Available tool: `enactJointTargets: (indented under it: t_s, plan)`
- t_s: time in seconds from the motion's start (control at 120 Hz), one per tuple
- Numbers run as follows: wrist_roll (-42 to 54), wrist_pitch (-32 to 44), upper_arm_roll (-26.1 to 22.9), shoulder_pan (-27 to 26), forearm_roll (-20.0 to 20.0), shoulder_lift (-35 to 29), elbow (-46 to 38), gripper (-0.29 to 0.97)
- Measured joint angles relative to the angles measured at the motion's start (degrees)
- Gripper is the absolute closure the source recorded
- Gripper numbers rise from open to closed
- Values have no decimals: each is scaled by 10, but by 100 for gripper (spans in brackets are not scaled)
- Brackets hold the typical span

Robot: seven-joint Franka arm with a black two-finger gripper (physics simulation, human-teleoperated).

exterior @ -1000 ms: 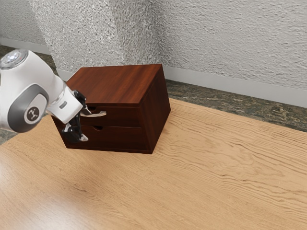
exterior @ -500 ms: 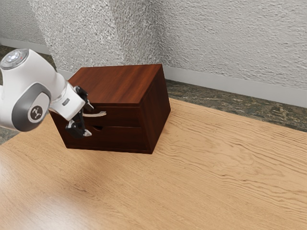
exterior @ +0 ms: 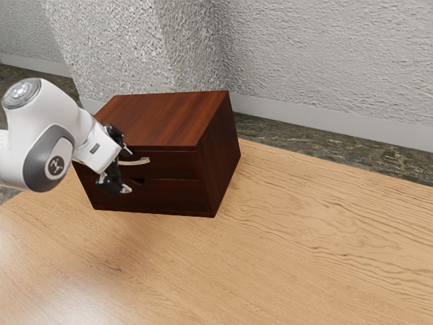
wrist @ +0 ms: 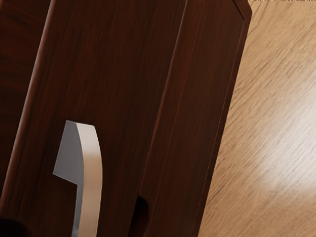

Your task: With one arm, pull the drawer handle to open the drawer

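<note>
A dark wooden cabinet (exterior: 172, 118) stands on the table with two drawers in its front. The upper drawer (exterior: 169, 162) carries a pale curved handle (exterior: 137, 161), also seen close up as the handle (wrist: 86, 173) on the drawer front (wrist: 103, 74). Both drawer fronts look flush with the cabinet. My gripper (exterior: 119, 163) is at the left end of the handle, open, one finger above the handle's level and one below. I cannot tell whether either finger touches the handle.
The cabinet sits on a light wooden table (exterior: 284, 250) with wide free room to the exterior view's right and front. A rough grey wall (exterior: 304, 47) rises behind it. The lower drawer (exterior: 169, 193) has a dark notch.
My hand has shifted slightly to the exterior view's right along the handle, and the fingers still bracket the handle's left end. The cabinet and drawers have not moved.
</note>
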Motion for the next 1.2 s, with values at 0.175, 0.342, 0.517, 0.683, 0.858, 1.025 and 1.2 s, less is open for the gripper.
enactJointTargets:
  t_s: [0.175,0.342,0.517,0.683,0.858,1.025,1.2]
  plan:
    - [-1,9,-1,-4,-10,11,-1,-6]
    - [-2,15,-1,-14,-11,11,-1,1]
    - [-3,18,0,-15,-9,10,-8,0]
    - [-3,17,7,-20,-7,6,-10,-1]
    - [-3,15,16,-21,-3,3,-10,-5]
    - [-1,14,17,-21,-6,3,-13,-12]
    - [1,14,17,-20,-11,0,-18,-8]
